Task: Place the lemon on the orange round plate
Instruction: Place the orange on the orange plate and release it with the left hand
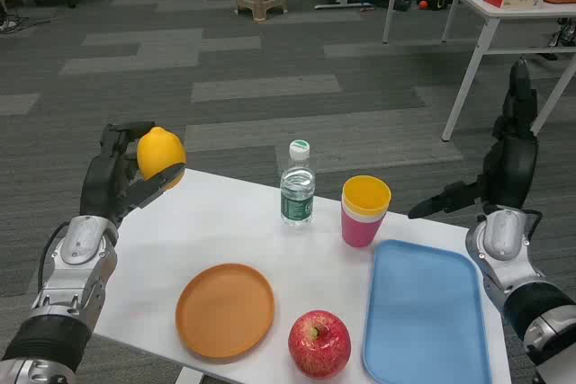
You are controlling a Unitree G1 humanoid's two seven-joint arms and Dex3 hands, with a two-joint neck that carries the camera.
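My left hand grips a yellow lemon and holds it raised above the table's far left corner. The orange round plate lies bare near the front edge, to the right of and below that hand. Off the table's right side, my right hand is lifted with its fingers spread and nothing in it.
A clear water bottle with a white cap stands mid-table. Next to it is a yellow cup stacked in a pink cup. A red apple sits at the front, beside a blue tray. Another table stands at the back right.
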